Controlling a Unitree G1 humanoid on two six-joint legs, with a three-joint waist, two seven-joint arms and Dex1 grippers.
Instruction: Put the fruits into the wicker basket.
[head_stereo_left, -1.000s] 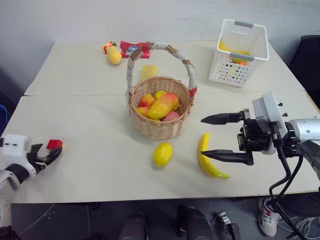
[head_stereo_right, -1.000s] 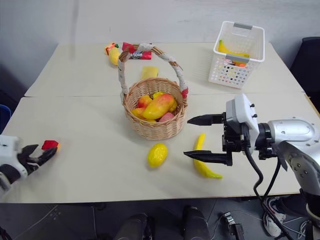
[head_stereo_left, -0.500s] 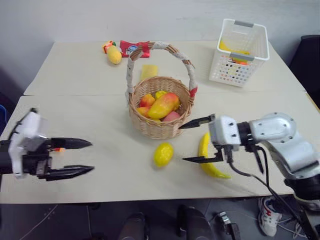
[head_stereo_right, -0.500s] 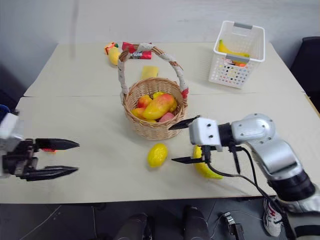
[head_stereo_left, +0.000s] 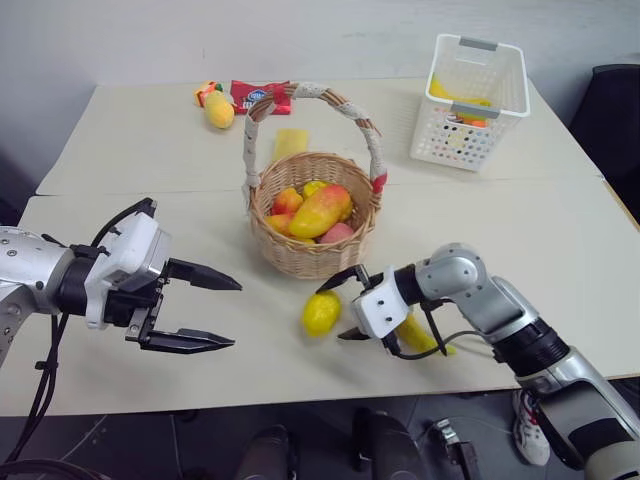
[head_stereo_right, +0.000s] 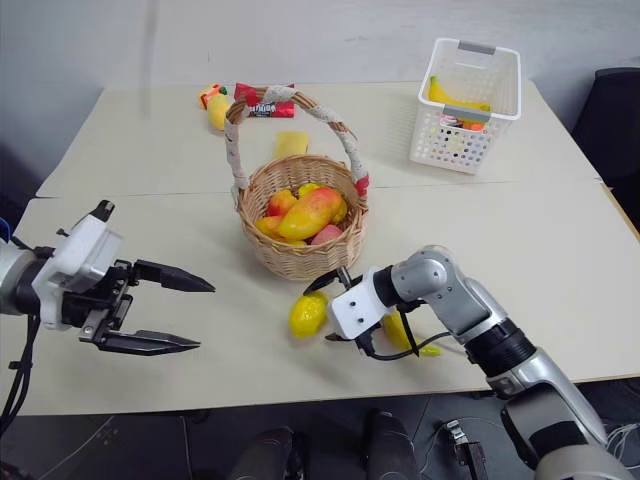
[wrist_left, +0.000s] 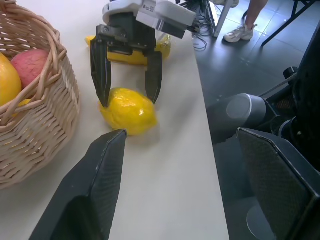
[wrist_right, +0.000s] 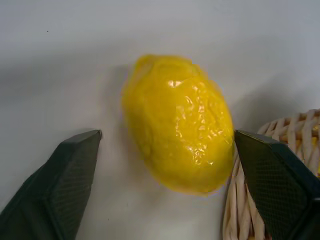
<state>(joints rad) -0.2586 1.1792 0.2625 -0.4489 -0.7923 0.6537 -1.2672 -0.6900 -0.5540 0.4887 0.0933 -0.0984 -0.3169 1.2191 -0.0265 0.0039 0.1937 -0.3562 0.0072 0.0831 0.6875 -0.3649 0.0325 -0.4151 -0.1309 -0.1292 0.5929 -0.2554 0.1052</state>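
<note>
The right arm reaches in from the right side of the table, bent at the elbow so its forearm runs back toward the middle, and the right gripper points leftward and slightly down at the lemon. Its two black fingers stand well apart, one on each side of the near end of the lemon, tips low by the tabletop; in the right wrist view the lemon lies between the fingers with bare table showing on one side, so nothing is clamped. The left wrist view shows the same thing from the other side (the fingers straddle the lemon from above, and I cannot tell whether either tip touches its skin).

The left arm comes in from the left edge, forearm roughly level, and the left gripper points to the right toward the lemon, well short of it. Its fingers are spread wide, one above the other, and they hold nothing.

The lemon lies on the table just in front of the wicker basket, close to its woven wall but outside it. The banana lies on the table to the right of the lemon, partly hidden behind the right gripper's white wrist block. The wicker basket stands upright near the table's middle with several red and yellow fruits already inside.
</note>
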